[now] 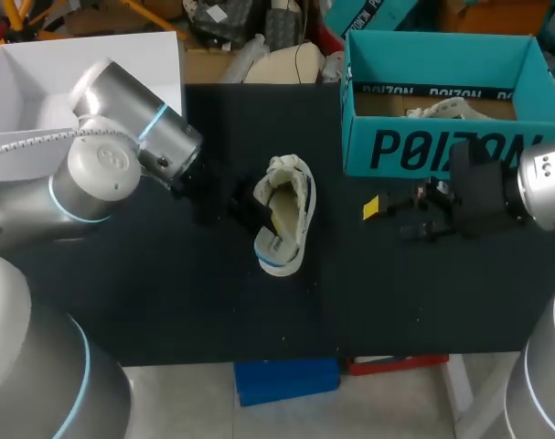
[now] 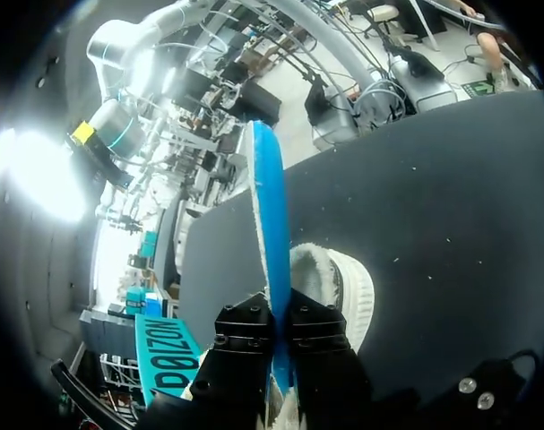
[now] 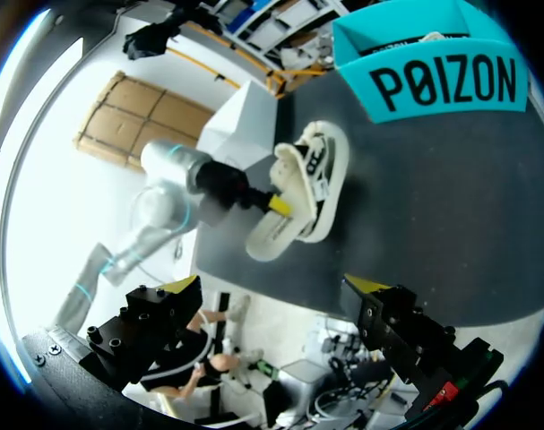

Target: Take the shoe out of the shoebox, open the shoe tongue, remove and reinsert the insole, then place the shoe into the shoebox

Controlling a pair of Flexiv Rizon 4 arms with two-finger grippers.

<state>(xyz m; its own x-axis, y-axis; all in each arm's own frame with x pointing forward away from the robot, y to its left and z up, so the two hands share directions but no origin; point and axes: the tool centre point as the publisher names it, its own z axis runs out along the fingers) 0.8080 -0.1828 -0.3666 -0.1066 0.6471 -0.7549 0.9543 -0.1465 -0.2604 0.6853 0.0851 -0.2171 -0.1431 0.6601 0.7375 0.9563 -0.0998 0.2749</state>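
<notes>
1. The step in hand looks like the insole work. Whether it is coming out or going back in cannot be told. Either way it is best done slowly and in line with the shoe's length, since nothing pins the shoe and a sideways tug would likely drag it.
2. The left gripper [image 2: 274,327] has its fingers drawn together, clamped on a thin blue-edged sheet, by the look of it the insole [image 2: 270,215]. The sheet stands on edge between the fingers and runs out ahead.
3. Just beyond, the shoe [image 1: 286,215] stands on its sole on the black table [image 1: 167,293], opening facing up and fleecy lining showing beside the insole.
4. To the shoe's right and apart from it, the right gripper [image 3: 273,287] hangs over the table, fingers spread wide and holding nothing. It is free to steady the shoe if needed.
5. Farthest off, the teal shoebox [image 1: 442,146] stands open at the table's far right — something pale lies inside.
</notes>
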